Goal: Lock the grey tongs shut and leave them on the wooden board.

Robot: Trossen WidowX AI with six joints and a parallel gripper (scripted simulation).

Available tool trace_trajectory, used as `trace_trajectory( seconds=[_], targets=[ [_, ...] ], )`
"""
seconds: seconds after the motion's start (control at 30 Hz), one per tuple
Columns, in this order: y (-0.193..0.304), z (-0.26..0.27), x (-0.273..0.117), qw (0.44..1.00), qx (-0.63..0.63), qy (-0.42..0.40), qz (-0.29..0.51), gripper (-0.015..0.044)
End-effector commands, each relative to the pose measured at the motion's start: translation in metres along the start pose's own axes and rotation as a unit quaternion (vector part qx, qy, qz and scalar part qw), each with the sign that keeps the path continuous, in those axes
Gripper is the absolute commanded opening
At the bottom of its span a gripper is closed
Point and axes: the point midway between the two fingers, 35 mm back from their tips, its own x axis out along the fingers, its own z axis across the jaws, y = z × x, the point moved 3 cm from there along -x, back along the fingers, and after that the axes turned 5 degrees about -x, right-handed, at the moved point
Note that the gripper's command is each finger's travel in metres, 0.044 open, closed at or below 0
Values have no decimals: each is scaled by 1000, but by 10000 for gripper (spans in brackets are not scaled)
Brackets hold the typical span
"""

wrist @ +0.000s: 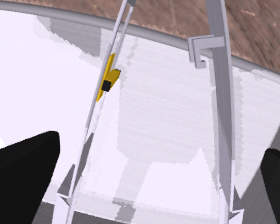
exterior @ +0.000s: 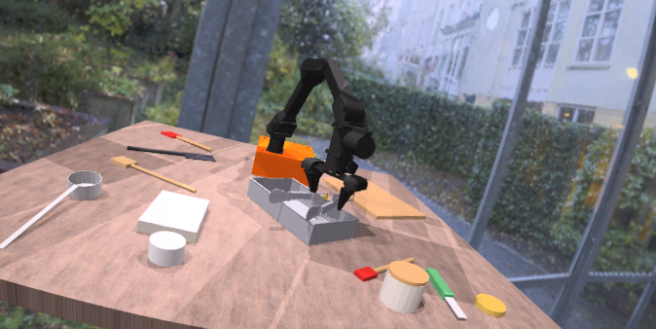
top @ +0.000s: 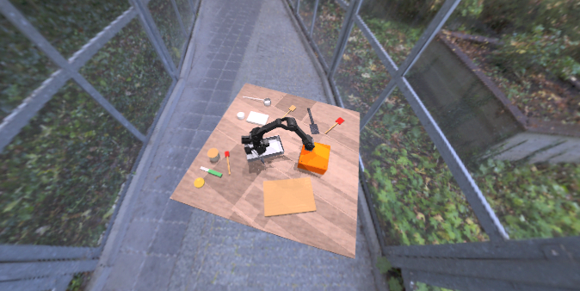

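The grey tongs [exterior: 298,196] [wrist: 223,100] lie open across the roasting tin [exterior: 336,233] [wrist: 166,125], their two arms spread apart. A small yellow and black piece [wrist: 110,82] sits at the left arm in the wrist view, and a small grey hook [wrist: 197,50] sticks out of the right arm. The hinge is out of the wrist view. My gripper [exterior: 327,200] [wrist: 165,152] is open and points down over the tin. In the wrist view both arms of the tongs run between my wide-apart fingertips, with gaps on both sides. The wooden board [top: 289,196] [exterior: 389,202] lies flat on the table.
An orange box [top: 314,158] [exterior: 279,165] stands at the arm's base. A white block [top: 257,118] [exterior: 173,214], a white round pot [exterior: 166,249], a lidded jar [exterior: 403,287], a green-handled knife [exterior: 440,284] and several utensils lie around the tin.
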Motion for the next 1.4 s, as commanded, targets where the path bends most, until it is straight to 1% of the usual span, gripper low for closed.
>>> trace_trajectory(
  seconds=[0.0,0.63,0.73,1.37],
  targets=[
    [0,1,9,1000,-2,-2,-1,440],
    [-1,4,35,1000,-2,-2,-1,440],
    [-1,3,32,1000,0,-1,0,361],
    [-1,3,32,1000,0,-1,0,235]
  ],
)
